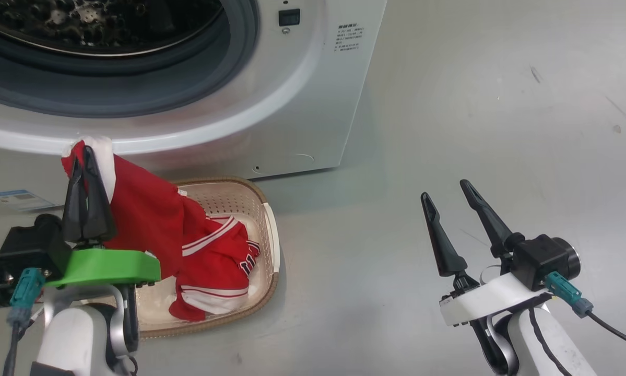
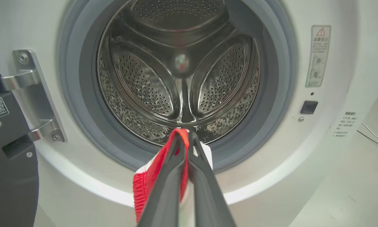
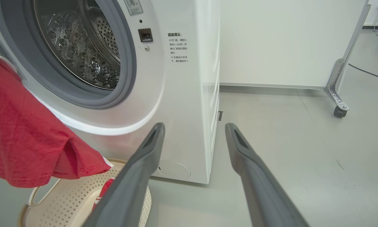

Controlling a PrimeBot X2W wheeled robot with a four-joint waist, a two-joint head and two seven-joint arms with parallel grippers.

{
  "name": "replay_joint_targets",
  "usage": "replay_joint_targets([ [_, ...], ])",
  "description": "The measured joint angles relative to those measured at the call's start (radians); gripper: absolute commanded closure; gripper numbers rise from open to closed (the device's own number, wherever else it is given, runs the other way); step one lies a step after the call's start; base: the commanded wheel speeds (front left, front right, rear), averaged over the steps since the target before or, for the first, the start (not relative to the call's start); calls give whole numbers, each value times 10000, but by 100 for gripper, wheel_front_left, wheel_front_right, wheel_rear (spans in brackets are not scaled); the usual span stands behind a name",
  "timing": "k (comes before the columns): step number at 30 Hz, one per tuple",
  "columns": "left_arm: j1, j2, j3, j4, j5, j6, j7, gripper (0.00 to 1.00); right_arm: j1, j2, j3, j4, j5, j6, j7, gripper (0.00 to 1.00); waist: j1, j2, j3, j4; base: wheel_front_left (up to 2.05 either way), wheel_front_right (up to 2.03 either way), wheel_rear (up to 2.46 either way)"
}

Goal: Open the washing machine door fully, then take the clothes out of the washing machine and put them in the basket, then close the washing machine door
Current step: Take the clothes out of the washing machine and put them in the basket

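My left gripper (image 1: 85, 152) is shut on the clothes (image 1: 151, 219), a red jersey with white trim. It holds the top of the fabric in front of the washing machine (image 1: 292, 104), above the basket (image 1: 268, 219); the lower part lies in the basket. In the left wrist view the left gripper (image 2: 185, 134) pinches the clothes (image 2: 143, 186) before the bare steel drum. The washing machine door (image 2: 6, 151) stands swung open at the left. My right gripper (image 1: 448, 190) hangs open over the floor, empty, to the right of the basket (image 3: 59, 198) and the clothes (image 3: 25, 135).
Grey floor spreads to the right of the washing machine (image 3: 189, 94). A white partition panel on castors (image 3: 340, 110) stands behind, with a cable along the floor. The door's metal hinge (image 2: 31, 94) sits left of the drum opening.
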Motion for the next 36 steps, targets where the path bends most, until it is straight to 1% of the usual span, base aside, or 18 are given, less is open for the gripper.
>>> replay_joint_targets([
  [3,-1,0,-4,454,-10,2,92,100,-191,4,38,-81,10,71,0,0,0,0,352,-90,0,0,0],
  [11,-221,0,-33,1561,-92,2,104,100,-629,27,128,-284,123,86,0,0,0,0,1325,-441,0,0,0],
  [20,-1200,50,61,3177,-186,-21,173,100,-1150,48,303,-397,228,161,0,0,0,0,2413,-920,0,0,0],
  [24,-1644,119,88,3705,-188,-109,163,100,-1306,58,305,-433,318,163,0,0,0,0,2744,-1083,0,0,0],
  [25,-1933,167,98,4071,-188,-199,165,100,-1406,59,313,-443,328,163,0,0,0,0,2954,-1188,0,0,0],
  [27,-2165,226,146,4428,-201,-224,182,100,-1496,65,337,-458,420,165,0,0,0,0,3157,-1288,0,0,0],
  [29,-2265,251,171,4608,-224,-226,194,100,-1543,69,337,-466,454,169,0,0,0,0,3254,-1336,0,0,0],
  [30,-2484,284,217,5035,-261,-226,316,100,-1645,77,332,-483,495,171,0,0,1,0,3444,-1427,0,0,0],
  [32,-2584,290,245,5227,-276,-226,357,100,-1691,79,332,-485,499,171,0,0,0,0,3533,-1468,0,0,0],
  [36,-2928,291,320,6078,-362,-226,483,100,-1846,104,303,-474,570,173,0,0,0,1,3842,-1615,0,0,0],
])
